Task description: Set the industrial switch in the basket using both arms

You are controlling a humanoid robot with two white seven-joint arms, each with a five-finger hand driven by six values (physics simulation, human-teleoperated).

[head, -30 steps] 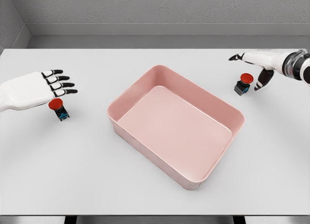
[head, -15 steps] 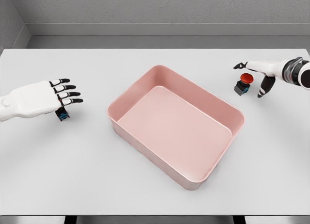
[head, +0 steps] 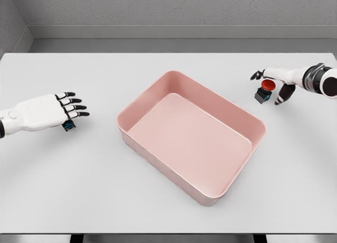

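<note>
Switch (head: 264, 91) under spread right hand (head: 276, 81); open left hand (head: 48, 111) palm-down over another.

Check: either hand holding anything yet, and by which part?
Nothing is held. The left hand hovers open over its mostly hidden switch; the right hand is spread around the red-capped switch, not closed.

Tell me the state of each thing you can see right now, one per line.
Pink rectangular plastic basket: empty, upright on the white table.
Red-capped industrial switch on the right: upright, ungrasped.
Industrial switch on the left: mostly hidden under the hand.
Left hand: open, fingers extended.
Right hand: open, fingers around the switch.
</note>
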